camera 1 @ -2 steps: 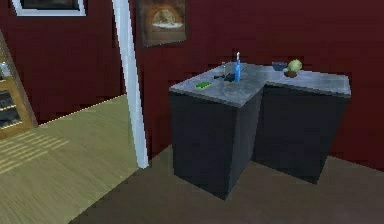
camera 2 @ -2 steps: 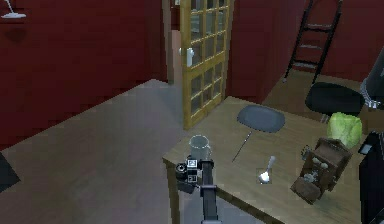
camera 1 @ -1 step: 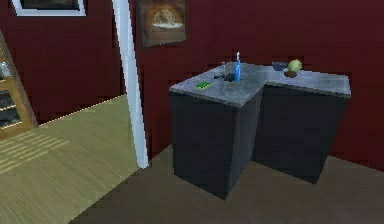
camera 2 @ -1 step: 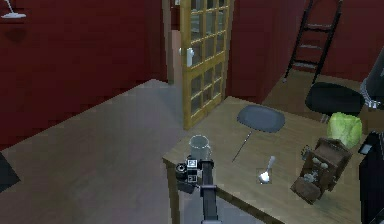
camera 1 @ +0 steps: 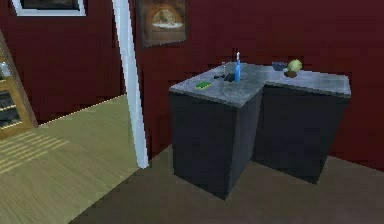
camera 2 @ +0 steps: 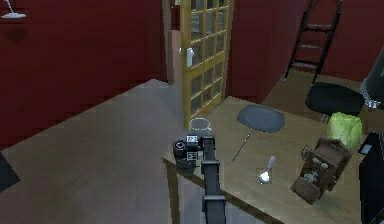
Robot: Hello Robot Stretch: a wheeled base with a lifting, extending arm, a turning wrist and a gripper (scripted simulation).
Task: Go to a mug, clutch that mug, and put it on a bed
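At the wooden table (camera 2: 288, 142)'s left edge, just beyond the gripper (camera 2: 183, 150), stands a small pale round vessel (camera 2: 201, 124), probably the mug; whether the gripper holds anything, I cannot tell. Likely light, stiff, slick and breakable: take it across its body

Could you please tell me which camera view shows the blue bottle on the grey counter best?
The forward view: the blue bottle stands upright on the grey counter, near its middle. The arm side view faces a wooden table instead.
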